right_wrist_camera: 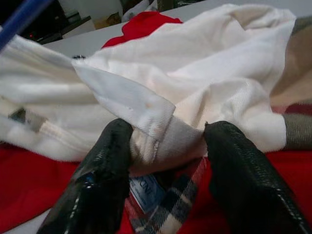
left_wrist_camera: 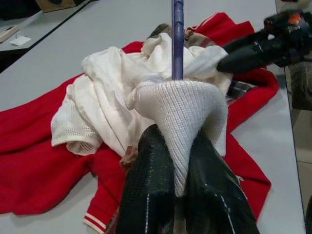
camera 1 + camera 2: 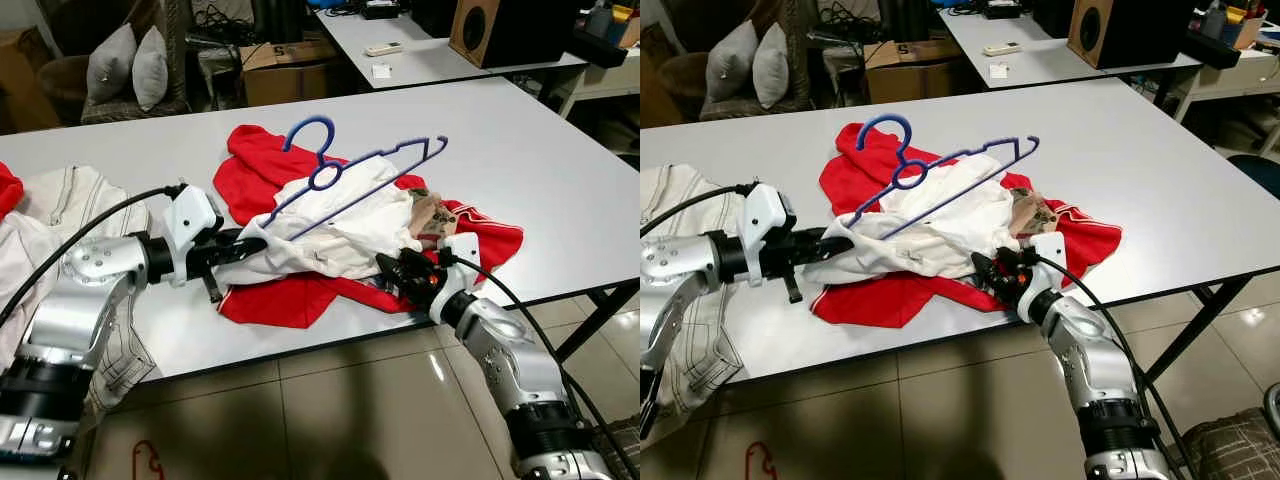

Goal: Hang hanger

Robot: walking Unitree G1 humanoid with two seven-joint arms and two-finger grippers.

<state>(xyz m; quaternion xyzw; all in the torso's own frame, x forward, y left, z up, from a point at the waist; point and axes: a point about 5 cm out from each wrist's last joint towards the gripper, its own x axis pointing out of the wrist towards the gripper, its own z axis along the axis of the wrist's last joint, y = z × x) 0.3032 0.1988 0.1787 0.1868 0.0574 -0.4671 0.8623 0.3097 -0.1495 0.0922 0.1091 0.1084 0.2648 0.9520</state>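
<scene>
A blue plastic hanger (image 3: 345,165) lies tilted on a crumpled white garment (image 3: 335,235), hook toward the far side. Its lower end runs into the cloth at my left gripper (image 3: 250,245). The white garment rests on a red garment (image 3: 275,295) spread on the white table (image 3: 540,170). In the left wrist view my left gripper (image 2: 178,146) is shut on a ribbed white edge of the garment (image 2: 180,107), with the hanger's blue bar (image 2: 178,39) rising just behind it. My right gripper (image 1: 165,141) is at the garment's near right side, fingers (image 1: 97,180) apart astride a white fold (image 1: 146,107).
A tan plaid piece of cloth (image 3: 428,212) pokes out beside the white garment. Another white garment (image 3: 60,215) lies at the table's left end. The table's front edge (image 3: 300,352) is close below both grippers. Behind stands a second table (image 3: 420,55) with a speaker (image 3: 478,28).
</scene>
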